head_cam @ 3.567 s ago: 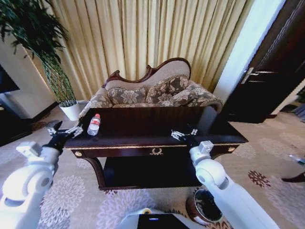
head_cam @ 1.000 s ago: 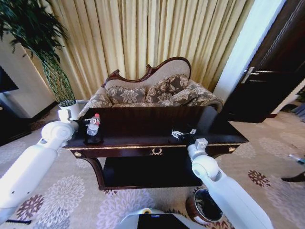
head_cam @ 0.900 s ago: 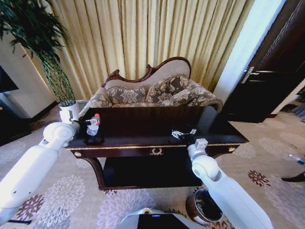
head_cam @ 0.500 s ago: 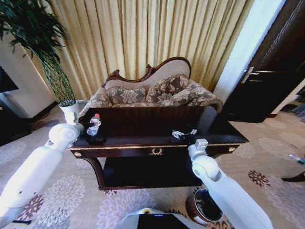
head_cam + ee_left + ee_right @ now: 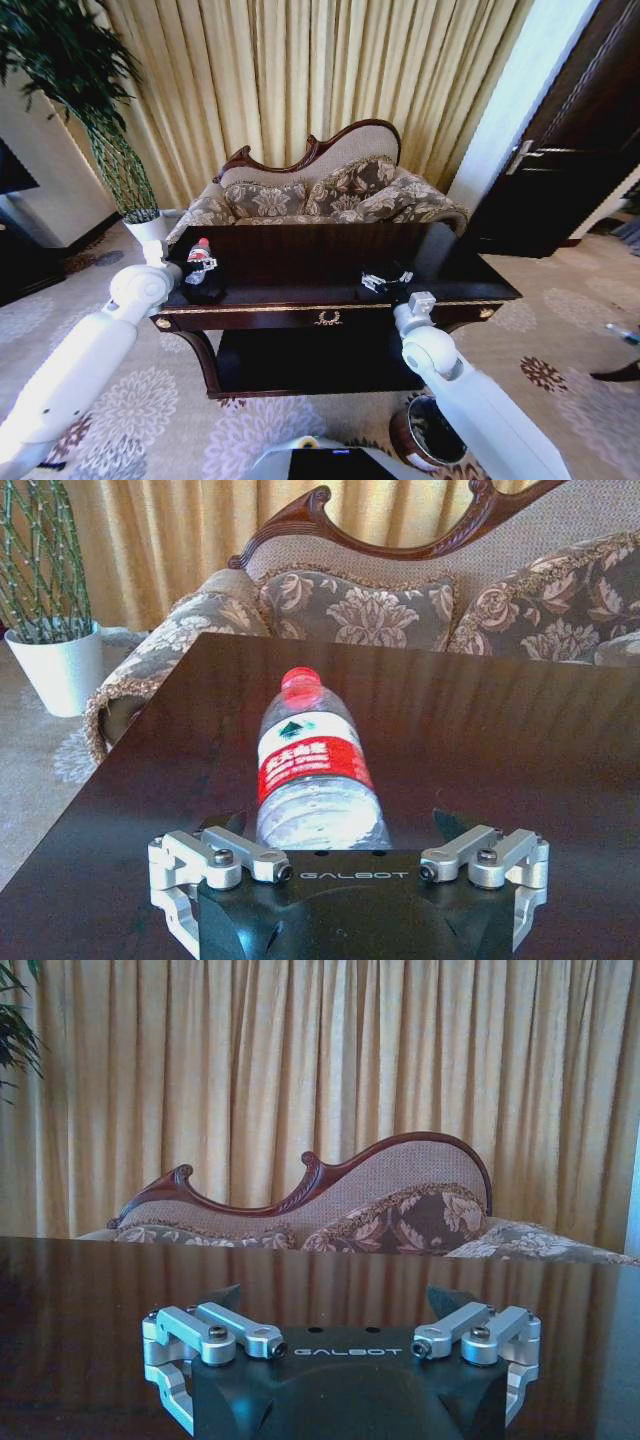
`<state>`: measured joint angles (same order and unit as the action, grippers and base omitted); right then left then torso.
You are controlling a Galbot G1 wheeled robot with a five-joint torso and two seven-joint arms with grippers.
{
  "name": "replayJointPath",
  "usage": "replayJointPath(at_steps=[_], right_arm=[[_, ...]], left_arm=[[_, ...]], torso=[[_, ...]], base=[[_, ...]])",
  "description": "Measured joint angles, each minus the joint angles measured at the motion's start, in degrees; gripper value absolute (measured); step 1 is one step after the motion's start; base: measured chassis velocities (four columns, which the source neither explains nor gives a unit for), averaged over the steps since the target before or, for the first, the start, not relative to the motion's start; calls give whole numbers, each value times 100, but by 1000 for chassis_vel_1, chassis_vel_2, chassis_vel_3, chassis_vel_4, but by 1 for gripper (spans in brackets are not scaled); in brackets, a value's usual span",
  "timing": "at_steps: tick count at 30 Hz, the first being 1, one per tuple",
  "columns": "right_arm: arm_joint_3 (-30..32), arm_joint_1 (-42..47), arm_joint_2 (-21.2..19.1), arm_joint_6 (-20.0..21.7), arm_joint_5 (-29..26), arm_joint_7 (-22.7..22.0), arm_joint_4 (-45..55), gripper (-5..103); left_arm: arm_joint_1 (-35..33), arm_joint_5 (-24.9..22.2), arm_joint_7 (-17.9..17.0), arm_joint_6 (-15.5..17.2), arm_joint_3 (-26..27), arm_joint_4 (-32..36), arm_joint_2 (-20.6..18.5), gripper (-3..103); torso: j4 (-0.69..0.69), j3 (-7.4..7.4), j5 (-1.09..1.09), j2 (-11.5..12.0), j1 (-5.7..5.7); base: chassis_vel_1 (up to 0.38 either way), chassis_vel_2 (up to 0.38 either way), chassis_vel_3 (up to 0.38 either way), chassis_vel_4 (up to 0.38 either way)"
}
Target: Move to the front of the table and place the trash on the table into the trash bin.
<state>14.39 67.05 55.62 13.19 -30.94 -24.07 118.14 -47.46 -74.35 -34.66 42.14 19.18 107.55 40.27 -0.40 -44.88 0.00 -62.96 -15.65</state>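
The clear bottle (image 5: pixel 199 257) with its red cap and red label lies on the left end of the dark table (image 5: pixel 300 262). My left gripper (image 5: pixel 196 272) is low over the tabletop, open, with a finger on each side of the bottle's base. In the left wrist view the bottle (image 5: pixel 310 770) lies between the spread fingers of the left gripper (image 5: pixel 335 825), cap pointing away. My right gripper (image 5: pixel 384 281) hovers open over the table's right front part, and the right wrist view shows nothing between the fingers of the right gripper (image 5: pixel 335 1297). The trash bin (image 5: pixel 430 432) stands on the carpet below my right arm.
A patterned sofa (image 5: pixel 320 195) stands close behind the table, before tall curtains. A white plant pot (image 5: pixel 145 230) is at the far left and a dark door (image 5: pixel 570 150) at the right. The table has a lower shelf (image 5: pixel 310 365) between curved legs.
My left arm has swung in from the table's left front corner and brought its open gripper around the bottle. The bottle has stayed put, and the right gripper has moved and come down a little.
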Motion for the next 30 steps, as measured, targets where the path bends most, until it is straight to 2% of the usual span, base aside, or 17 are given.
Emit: replayJointPath(at_steps=[8, 10, 12, 13, 15, 16, 18, 19, 21, 22, 24, 27, 30], right_arm=[[-10, -7, 13, -10, 10, 0, -39, 100], [-10, -8, 11, -12, 10, 0, -47, 100], [-10, -12, 11, -15, 10, 0, -58, 100], [-10, -12, 11, -15, 10, 0, -58, 100], [-10, -17, 11, -16, 10, 0, -65, 100], [-10, -17, 11, -16, 10, 0, -65, 100], [-10, -20, 12, -18, 10, -1, -72, 100], [-10, -20, 12, -18, 10, -1, -72, 100], [-9, -25, 12, -21, 11, -3, -80, 100], [-9, -25, 12, -21, 11, -3, -80, 100], [-4, -29, 12, -26, 17, -8, -89, 100], [-3, -29, 10, -27, 20, -18, -91, 100], [-1, -29, 7, -27, 20, -40, -90, 100]], left_arm=[[-85, 2, -3, 0, 44, 13, 19, 100], [-89, -8, -14, 0, 50, 14, 29, 103], [-89, -31, -37, 0, 52, 14, 38, 95], [-89, -31, -37, 0, 52, 14, 38, 95], [-85, -76, -87, 0, 53, 13, 49, 85], [-85, -76, -87, 0, 53, 13, 49, 85], [-85, -90, -98, 0, 58, 12, 53, 74], [-85, -90, -98, 0, 58, 12, 53, 74], [-89, -90, -98, -1, 71, 8, 55, 63], [-89, -90, -98, -1, 71, 8, 55, 63], [-100, -88, -93, -2, 96, 3, 64, 54], [-111, -71, -79, -4, 114, 4, 76, 48], [-155, 214, 136, -1, 162, 19, 105, 42]], torso=[[-1, 0, 0, 0, 0], [0, 0, 0, 0, 0], [-1, 0, 0, 0, 0], [-1, 0, 0, 0, 0], [-1, 0, 0, 0, 0], [-1, 0, 0, 0, 0], [0, 0, 0, 0, 0], [0, 0, 0, 0, 0], [-1, 0, 0, 0, 0], [-1, 0, 0, 0, 0], [-1, 0, 2, 0, 0], [0, 0, 2, 0, 0], [-1, 0, 0, 0, 0]], base=[[0, 0, 0, 0], [0, 0, 0, 0], [0, 0, 0, 0], [0, 0, 0, 0], [0, 0, 0, 0], [0, 0, 0, 0], [0, 0, 0, 0], [0, 0, 0, 0], [0, 0, 0, 0], [0, 0, 0, 0], [0, 0, 0, 0], [0, 0, 0, 0], [0, 0, 0, 0]])
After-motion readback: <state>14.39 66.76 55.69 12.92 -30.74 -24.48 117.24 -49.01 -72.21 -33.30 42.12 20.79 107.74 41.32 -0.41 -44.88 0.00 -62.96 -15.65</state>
